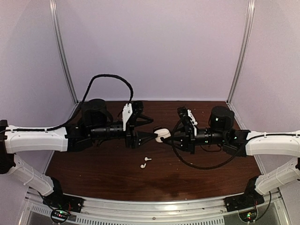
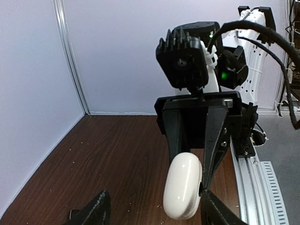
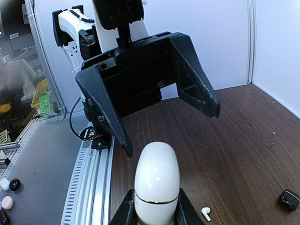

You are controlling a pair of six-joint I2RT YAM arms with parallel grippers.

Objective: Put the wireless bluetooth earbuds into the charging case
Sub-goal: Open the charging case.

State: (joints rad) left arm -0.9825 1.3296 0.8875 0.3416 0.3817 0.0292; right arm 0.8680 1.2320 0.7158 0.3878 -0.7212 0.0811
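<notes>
The wooden table (image 1: 93, 168) is boxed in by pale walls at the back and on both sides, with aluminium posts (image 1: 63, 51) standing in the rear corners. A metal rail (image 1: 154, 206) carrying both arm bases runs along the near edge. Bare wood lies open behind the grippers up to the back wall. More lies open in front of them down to the rail.

Both arms reach in level from the sides and meet nose to nose over the middle of the table. The right gripper (image 1: 165, 136) pinches the white charging case (image 1: 161, 133) by its lower end. The case is held off the wood, with its rounded end aimed at the other arm. A thin seam rings the case near the clamping fingers, and its lid looks closed.

The left gripper (image 1: 153, 127) is spread wide, one finger to each side of the case's free end. From the right wrist view its fingertips stand apart from the shell and do not touch it.

Two white earbuds (image 1: 148, 159) lie side by side on the bare wood. In the top view they sit a little toward the rail from where the grippers meet, touching neither gripper. The right wrist view shows one of them just beside and below the held case. A small black case (image 3: 289, 199) lies farther off toward the back wall.
</notes>
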